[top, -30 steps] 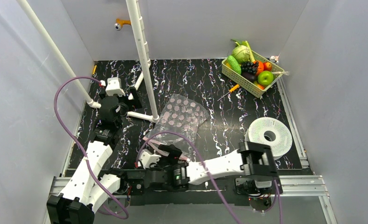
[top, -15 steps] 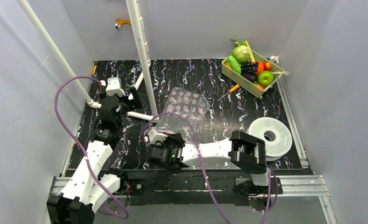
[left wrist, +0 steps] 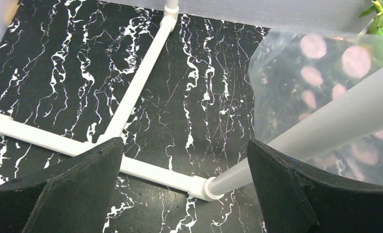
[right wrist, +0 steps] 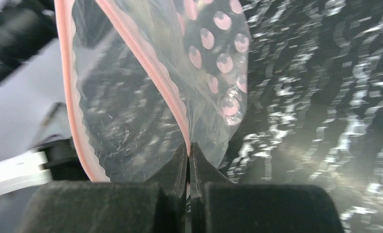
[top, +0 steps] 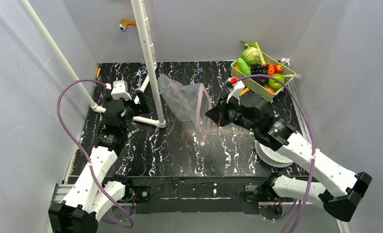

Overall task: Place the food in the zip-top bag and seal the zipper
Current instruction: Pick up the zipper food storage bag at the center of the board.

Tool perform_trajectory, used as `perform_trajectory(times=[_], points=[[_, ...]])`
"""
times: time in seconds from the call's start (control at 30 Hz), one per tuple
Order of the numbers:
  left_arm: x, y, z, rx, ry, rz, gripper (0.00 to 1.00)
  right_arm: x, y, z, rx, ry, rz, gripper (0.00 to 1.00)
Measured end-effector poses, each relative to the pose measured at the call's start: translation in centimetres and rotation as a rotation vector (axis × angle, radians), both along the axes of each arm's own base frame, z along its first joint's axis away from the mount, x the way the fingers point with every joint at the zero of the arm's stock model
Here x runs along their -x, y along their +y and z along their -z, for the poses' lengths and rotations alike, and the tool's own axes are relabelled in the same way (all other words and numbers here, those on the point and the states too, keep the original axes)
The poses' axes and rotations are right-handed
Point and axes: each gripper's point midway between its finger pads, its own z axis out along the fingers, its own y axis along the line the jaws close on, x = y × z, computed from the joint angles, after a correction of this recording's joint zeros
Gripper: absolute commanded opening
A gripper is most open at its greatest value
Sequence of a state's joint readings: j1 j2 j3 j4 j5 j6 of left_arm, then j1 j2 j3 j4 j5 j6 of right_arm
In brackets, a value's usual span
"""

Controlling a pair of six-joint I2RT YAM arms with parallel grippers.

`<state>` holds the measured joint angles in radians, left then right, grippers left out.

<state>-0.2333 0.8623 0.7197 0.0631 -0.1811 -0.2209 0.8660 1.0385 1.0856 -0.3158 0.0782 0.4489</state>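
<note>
You'll find the clear, crinkly plastic bag with dull pink dots held up off the black marbled table near its middle, tilted, with its closed end toward the far left and its mouth facing right. The narrow pink zipper strip along that mouth bows into an open loop, unsealed, and its lower end hangs close to the tabletop. The right gripper pinches one lip of the strip. The toy produce sits well apart at the far right, heaped in a pale plastic basket: a dark purple grape bunch, a round orange fruit, a green apple and a long green piece.
</note>
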Motion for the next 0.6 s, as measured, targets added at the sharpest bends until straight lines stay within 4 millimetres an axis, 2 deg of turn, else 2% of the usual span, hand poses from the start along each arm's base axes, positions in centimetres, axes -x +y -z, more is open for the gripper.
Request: perform_trajectory(times=[0.07, 0.13, 0.3, 0.4, 0.47, 0.6], points=[[0.0, -0.2, 0.0, 0.003, 0.0, 0.01, 0.99, 0.8, 0.7, -0.3, -0.086, 0.096, -0.071, 0.01], [0.0, -0.4, 0.0, 0.006, 0.001, 0.02, 1.0, 1.7, 1.9, 0.4, -0.126, 0.205, -0.148, 0.01], [0.1, -1.1, -0.1, 0.008, 0.0, 0.046, 0.99, 3.3, 4.2, 6.1, -0.066, 0.533, -0.253, 0.01], [0.2, -1.6, -0.3, 0.0, 0.007, 0.069, 0.99, 3.9, 4.1, 8.4, -0.036, 0.671, -0.258, 0.01], [0.3, -2.4, -0.5, -0.015, 0.02, 0.097, 0.99, 4.2, 3.7, 8.9, -0.042, 0.711, -0.251, 0.01], [0.9, -3.9, -0.8, -0.021, 0.084, 0.146, 0.99, 4.5, 3.1, 8.0, -0.074, 0.715, -0.245, 0.01]])
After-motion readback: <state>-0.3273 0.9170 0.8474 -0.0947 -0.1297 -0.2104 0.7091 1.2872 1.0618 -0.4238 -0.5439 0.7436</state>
